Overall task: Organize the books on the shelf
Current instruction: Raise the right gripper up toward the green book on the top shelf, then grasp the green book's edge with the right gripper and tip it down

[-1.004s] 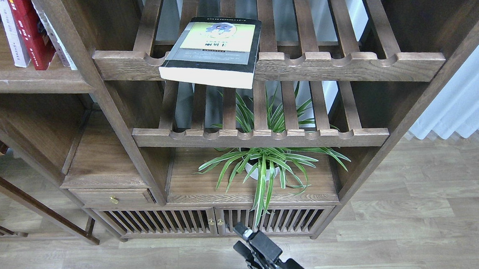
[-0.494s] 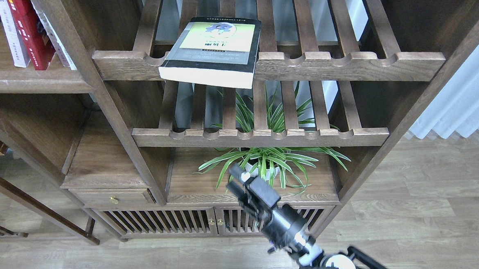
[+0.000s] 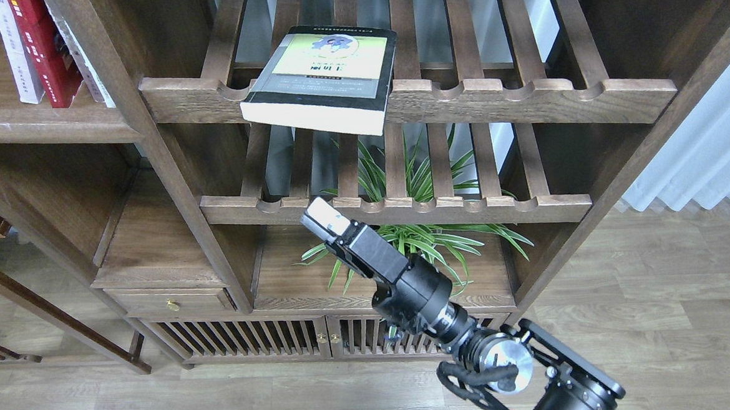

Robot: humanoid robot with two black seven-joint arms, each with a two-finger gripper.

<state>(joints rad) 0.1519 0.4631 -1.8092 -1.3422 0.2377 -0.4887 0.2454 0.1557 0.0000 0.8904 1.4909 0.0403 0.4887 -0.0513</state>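
A: Position of the black-and-lime-green book (image 3: 324,76)?

B: Lying flat, cover up, on the upper slatted rack (image 3: 522,97). Its page edge overhangs the scalloped front rail toward the camera. Nothing touching it.

A: Other books?

B: Top left, on the solid plank shelf (image 3: 36,125). Red book (image 3: 44,50) upright, a pale white book (image 3: 16,54) touching its left side, another pale spine (image 3: 85,57) leaning at its right against the upright post. All cropped by the frame's top edge.

A: Right end effector (image 3: 328,222)?

B: Comes up from lower right. Tip sits in front of the lower slatted rack (image 3: 396,209), well below the overhanging book, holding nothing. Seen nearly end-on; a pale pad faces up, but the two fingers can't be separated, so I cannot tell whether they are apart or together.

A: Left end effector?

B: Only a dark sliver at the left edge; nothing I can identify as fingers.

A: Anything else?

B: A potted plant (image 3: 417,240) with long green leaves on the board beneath the lower rack, partly behind the right arm. Cabinet doors with vertical slats (image 3: 241,339) below. Wood-plank floor (image 3: 658,314), white curtain (image 3: 712,149) at right.
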